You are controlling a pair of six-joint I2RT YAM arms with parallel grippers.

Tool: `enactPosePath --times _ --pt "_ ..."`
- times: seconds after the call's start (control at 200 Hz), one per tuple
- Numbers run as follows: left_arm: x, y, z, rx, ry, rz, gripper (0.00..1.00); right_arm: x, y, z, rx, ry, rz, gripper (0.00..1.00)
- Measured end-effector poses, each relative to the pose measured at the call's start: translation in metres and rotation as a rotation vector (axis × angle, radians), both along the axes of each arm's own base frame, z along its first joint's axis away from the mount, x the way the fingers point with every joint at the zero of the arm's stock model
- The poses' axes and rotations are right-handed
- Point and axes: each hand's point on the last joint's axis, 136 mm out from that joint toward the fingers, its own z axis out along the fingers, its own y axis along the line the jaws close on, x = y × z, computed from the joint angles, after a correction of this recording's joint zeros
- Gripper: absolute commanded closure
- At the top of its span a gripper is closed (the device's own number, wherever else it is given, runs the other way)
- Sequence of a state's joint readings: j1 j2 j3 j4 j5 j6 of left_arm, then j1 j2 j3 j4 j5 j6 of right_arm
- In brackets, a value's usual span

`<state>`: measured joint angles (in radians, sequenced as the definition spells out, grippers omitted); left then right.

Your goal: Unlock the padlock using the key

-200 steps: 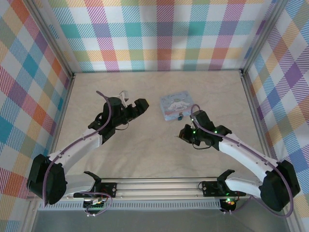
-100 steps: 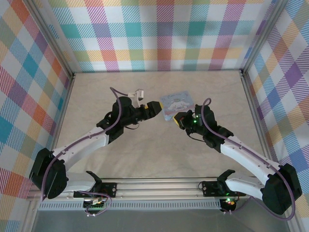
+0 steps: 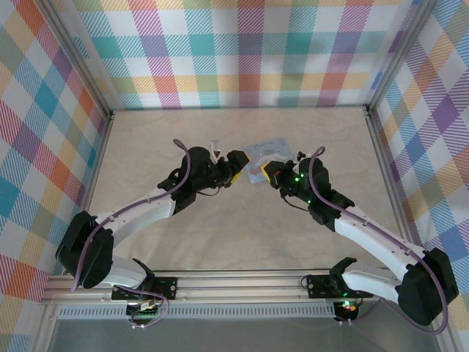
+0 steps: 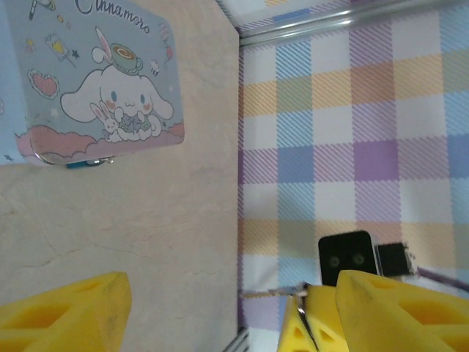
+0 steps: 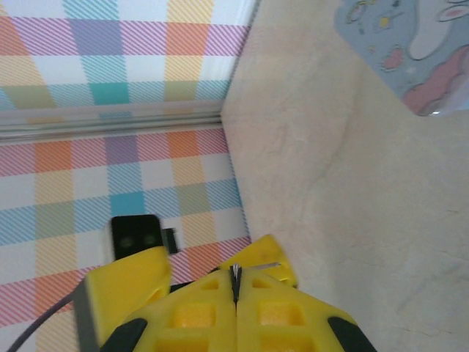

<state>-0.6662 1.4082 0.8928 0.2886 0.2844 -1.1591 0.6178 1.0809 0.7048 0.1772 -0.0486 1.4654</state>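
Observation:
The padlock (image 4: 88, 163), a tiny blue body with a silvery shackle, hangs at the front edge of the light-blue cartoon tin (image 4: 95, 81). My right gripper (image 5: 236, 290) is shut on the key (image 4: 275, 293), a thin silvery blade sticking out past its yellow fingertips (image 4: 311, 326). My left gripper (image 4: 227, 315) is open, with its fingers (image 4: 58, 312) wide apart and the key's tip between them. From above, the left gripper (image 3: 238, 165) and the right gripper (image 3: 268, 173) meet tip to tip just in front of the tin (image 3: 265, 152).
The tin stands mid-table on the beige marbled tabletop (image 3: 220, 220). Plaid walls (image 3: 242, 51) close in the back and both sides. An aluminium rail (image 3: 242, 282) with the arm bases runs along the near edge.
The left gripper has moved right and the right gripper has come up from the table, so the two now meet in front of the tin.

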Motion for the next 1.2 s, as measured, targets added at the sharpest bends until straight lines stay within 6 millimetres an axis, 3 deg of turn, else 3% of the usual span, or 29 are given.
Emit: enactPosePath --times 0.375,0.735,1.2 --pt "0.012 -0.006 0.030 -0.126 -0.101 0.043 0.20 0.008 0.011 0.004 0.163 0.081 -0.033 1.00" --pt "0.021 -0.016 0.027 -0.100 -0.146 0.023 0.19 0.003 0.022 0.009 0.216 0.119 -0.011 1.00" --pt "0.017 -0.025 0.029 -0.097 -0.161 -0.004 0.27 0.004 0.028 0.007 0.256 0.150 -0.016 1.00"
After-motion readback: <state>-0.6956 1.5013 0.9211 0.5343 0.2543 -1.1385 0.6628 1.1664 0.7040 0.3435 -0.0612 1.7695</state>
